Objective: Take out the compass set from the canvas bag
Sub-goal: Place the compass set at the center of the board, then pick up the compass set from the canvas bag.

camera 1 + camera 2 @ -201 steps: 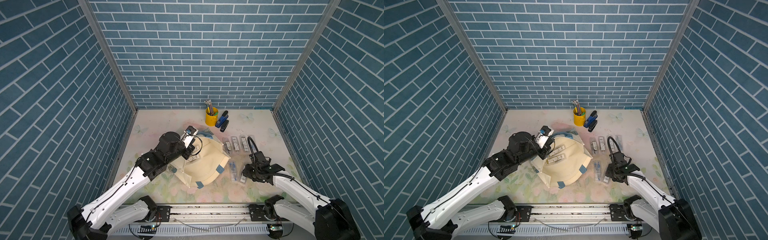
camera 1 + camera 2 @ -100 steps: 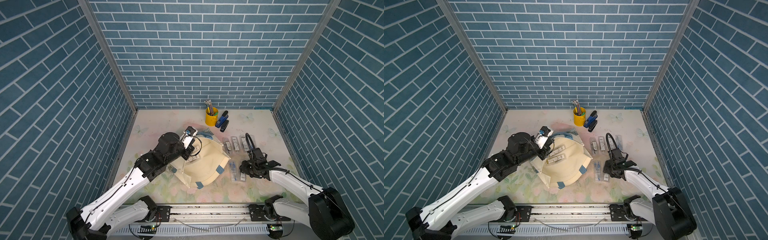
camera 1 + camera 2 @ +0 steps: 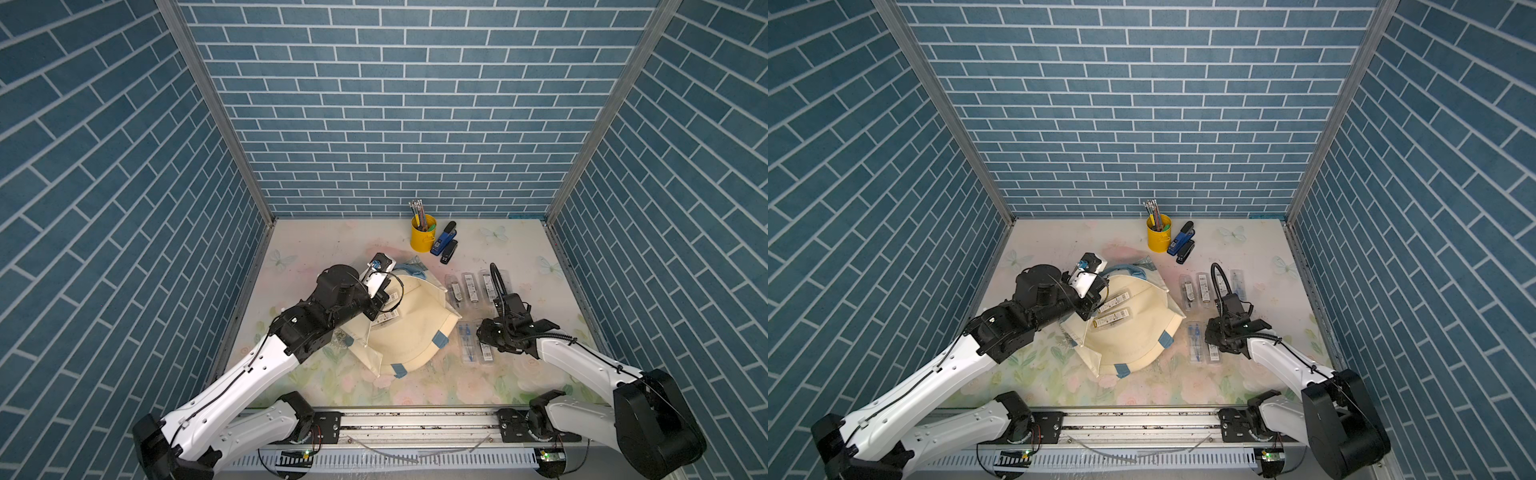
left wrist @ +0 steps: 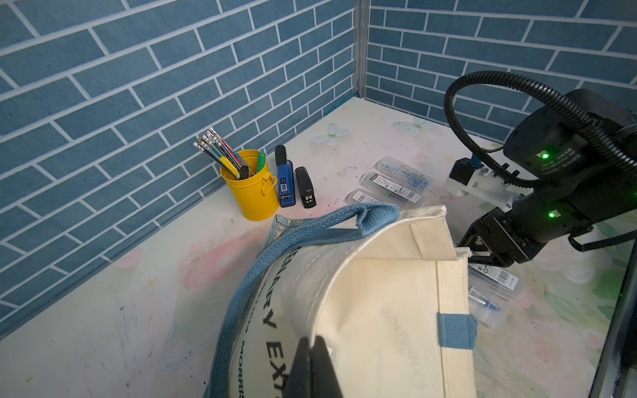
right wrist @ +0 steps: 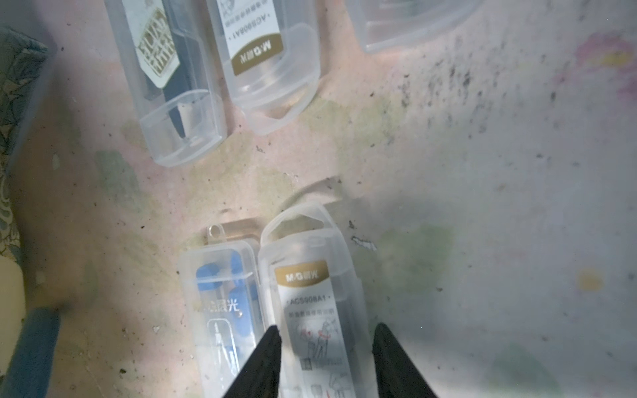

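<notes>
Cream cloth comes first: the canvas bag [image 3: 409, 332] slumps mid-table [image 3: 332, 249] with its mouth gaping upward, and I place everything else from it. Your left gripper [image 4: 310, 344] is at the bag's left rim, jaws closed tight with the cream fabric pinched between them, holding that rim raised. Inside the bag, just beside that gripper, two clear labelled compass cases [image 3: 1113, 301] lie side by side.

Right of the bag, just past its blue strap tab, your right gripper [image 5: 324, 330] hangs low over a gold-labelled compass case [image 5: 310, 293]. Its jaws stand apart astride the case, which rests flat on the table, not lifted. A blue compass case [image 5: 220, 303] touches it on the bag's side.

Farther back, off the bag's far right corner, four further compass cases [image 3: 471, 286] lie in a row. Beyond the bag, by the back wall, stand a yellow pencil cup [image 3: 423, 235], a blue stapler [image 3: 442, 241] and a black stapler [image 3: 449, 252].
</notes>
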Controlling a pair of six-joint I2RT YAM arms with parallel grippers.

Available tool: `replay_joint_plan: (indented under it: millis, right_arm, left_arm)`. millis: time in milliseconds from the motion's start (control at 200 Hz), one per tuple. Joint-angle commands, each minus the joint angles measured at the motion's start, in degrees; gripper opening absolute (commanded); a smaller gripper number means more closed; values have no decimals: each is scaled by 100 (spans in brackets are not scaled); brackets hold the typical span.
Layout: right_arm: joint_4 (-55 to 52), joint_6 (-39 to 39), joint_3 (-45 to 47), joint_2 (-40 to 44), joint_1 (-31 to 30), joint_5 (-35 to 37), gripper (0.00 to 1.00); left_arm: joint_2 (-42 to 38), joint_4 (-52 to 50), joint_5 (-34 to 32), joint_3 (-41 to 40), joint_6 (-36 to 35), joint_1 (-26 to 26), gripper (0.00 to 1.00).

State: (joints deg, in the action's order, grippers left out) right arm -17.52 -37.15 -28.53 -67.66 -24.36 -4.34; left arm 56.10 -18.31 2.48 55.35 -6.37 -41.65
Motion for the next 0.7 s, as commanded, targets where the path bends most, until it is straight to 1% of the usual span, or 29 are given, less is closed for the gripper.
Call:
replay_joint_plan:
  millis: [0, 105, 205, 260, 350, 415, 470, 510, 565, 625, 690]
  right_arm:
    - [124, 119, -170, -98, 19, -38, 44]
    - [-222, 228, -297, 38, 21, 20, 44]
    - [-886, 558, -687, 520, 19, 128, 45]
    - [-1268, 784, -1027, 817, 4, -35, 44]
    - [-1581, 1170, -1587, 1254, -169, -290, 43]
    - [-1709, 1604, -2106, 1360, -428, -231, 43]
    - [-1829, 2040, -2670, 1257, -751, -196, 44]
    - [-1838, 2352, -3009, 1129, -1054, -104, 45]
    - [-1760, 2803, -3416, 894, -1509, 282, 45]
    - [-1618, 3284, -3770, 611, -1905, 405, 46]
    - [-1413, 3780, -4043, 345, -2253, 532, 49]
  left_arm:
    - [-110, 269, 38, -42, 31, -15, 0]
    - [-140, 244, 33, -34, 39, -11, 0]
    - [-160, 125, 75, -8, 33, -16, 0]
    - [-170, -14, 92, 42, 14, -10, 0]
    - [-198, -318, 193, 149, -63, -12, 0]
    - [-204, -545, 258, 231, -138, -18, 0]
    - [-206, -737, 301, 310, -213, -18, 0]
    - [-223, -862, 322, 359, -260, -13, 0]
    - [-239, -992, 338, 403, -327, -18, 0]
    - [-257, -1117, 341, 453, -379, -14, 0]
    - [-270, -1248, 350, 509, -434, -11, 0]
